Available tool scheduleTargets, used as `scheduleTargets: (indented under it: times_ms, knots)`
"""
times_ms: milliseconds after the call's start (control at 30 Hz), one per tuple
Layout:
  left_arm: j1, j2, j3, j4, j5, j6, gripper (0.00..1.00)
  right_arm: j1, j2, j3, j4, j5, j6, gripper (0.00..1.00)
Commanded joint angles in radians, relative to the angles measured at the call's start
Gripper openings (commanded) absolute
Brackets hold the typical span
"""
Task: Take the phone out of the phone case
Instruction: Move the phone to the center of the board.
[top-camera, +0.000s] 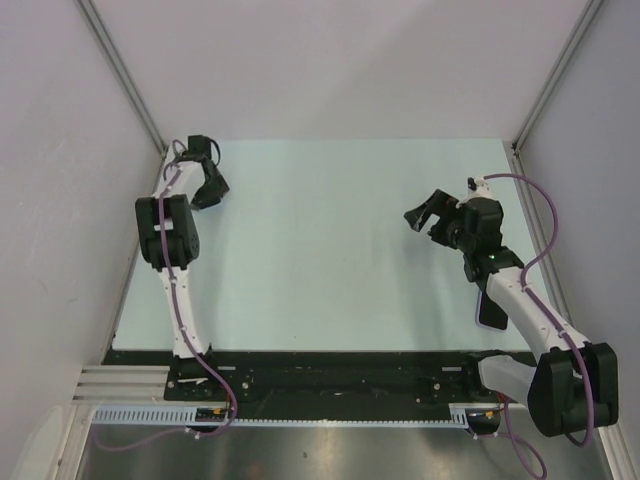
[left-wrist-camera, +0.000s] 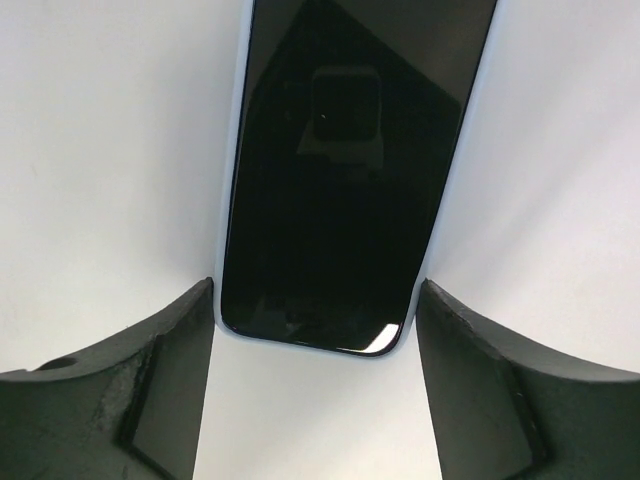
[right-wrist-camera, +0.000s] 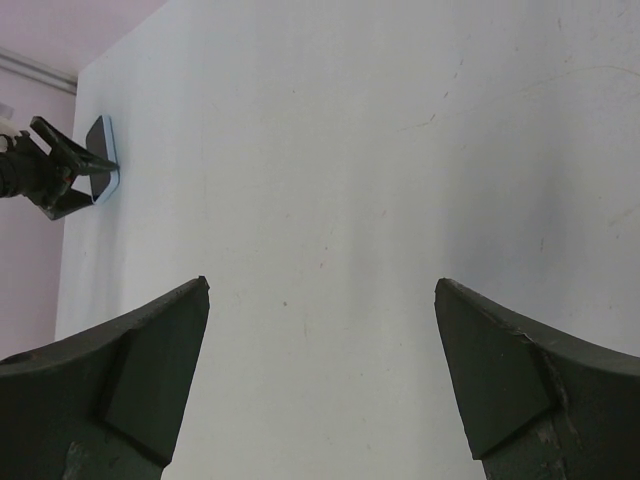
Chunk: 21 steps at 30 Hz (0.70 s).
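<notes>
A phone with a black screen (left-wrist-camera: 340, 170) lies face up in a light blue case (left-wrist-camera: 233, 200) on the pale table. My left gripper (left-wrist-camera: 315, 288) is closed on the phone, with one finger on each side of the phone's near end and gripping it. In the top view the left gripper (top-camera: 210, 190) is at the far left of the table and hides the phone. My right gripper (top-camera: 425, 215) is open and empty over the right part of the table. In its own view (right-wrist-camera: 320, 285) it faces bare table, with the cased phone (right-wrist-camera: 103, 152) far off at the left.
The pale table (top-camera: 320, 260) is walled at the back and on both sides. A dark flat shape (top-camera: 489, 308) shows beside the right arm's lower link; I cannot tell what it is. The arm bases and a black rail (top-camera: 330, 385) line the near edge.
</notes>
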Motion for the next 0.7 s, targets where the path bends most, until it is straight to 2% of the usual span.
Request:
scheduleTargets:
  times_ms: [0, 133, 333, 533, 667]
  knots:
    - [-0.128, -0.163, -0.168, -0.075, 0.062, 0.015, 0.59, 0.021, -0.049, 0.004, -0.033, -0.016, 0.021, 1.0]
    - [-0.228, -0.285, -0.418, -0.046, 0.102, -0.055, 0.59, 0.033, -0.1, 0.004, -0.102, -0.004, 0.018, 1.0]
    - [-0.418, -0.447, -0.673, 0.008, 0.105, -0.204, 0.59, 0.022, -0.159, 0.002, -0.272, 0.048, 0.038, 1.0]
    - [-0.619, -0.555, -0.819, 0.01, 0.097, -0.33, 0.6, 0.022, -0.242, 0.002, -0.369, 0.021, 0.041, 1.0]
    - [-0.784, -0.588, -0.853, 0.008, 0.128, -0.396, 0.63, 0.034, -0.298, 0.004, -0.424, 0.054, 0.046, 1.0]
